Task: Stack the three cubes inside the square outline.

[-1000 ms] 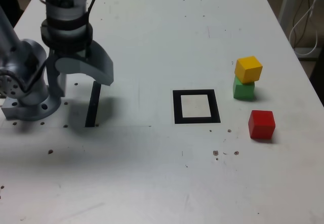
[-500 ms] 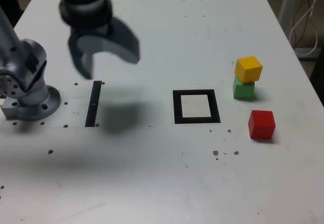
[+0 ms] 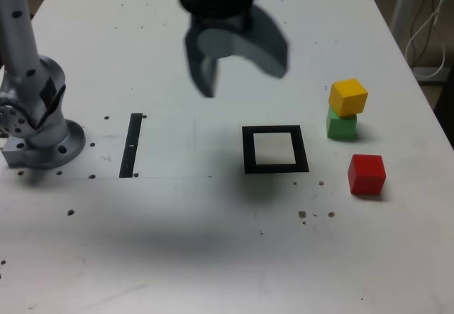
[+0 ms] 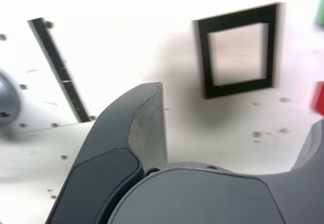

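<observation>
Above the table (image 3: 213, 257): the gripper (image 3: 237, 62) hangs high and blurred, over the ground between the thin black strip (image 3: 131, 145) and the square outline (image 3: 274, 149); nothing sits between its two prongs
Claw: jaws spread wide and empty; the wrist view shows one dark prong in the foreground and the other at the frame's edge, with only bare table between them
Square outline: flat on the table, white centre bare; no cube in it yet
Yellow cube (image 3: 348, 96): perched a little askew on the green cube (image 3: 341, 125), toward the exterior view's right of the outline; well apart from the claw
Red cube (image 3: 367, 174): alone on the table, nearer the camera than the yellow-green pair; apart from both the pair and the outline; a red sliver of it shows at the wrist view's edge
Step in hand: by my judgement the opening reach, before any pick; all three cubes stand outside the outline, so nothing of the stack is built
Next move: carry on toward the exterior view's right and descend on one cube with jaws kept wide; the red one looks the easier first pick, since it stands free; taking the yellow first calls for a lift that leaves the green below undisturbed
</observation>
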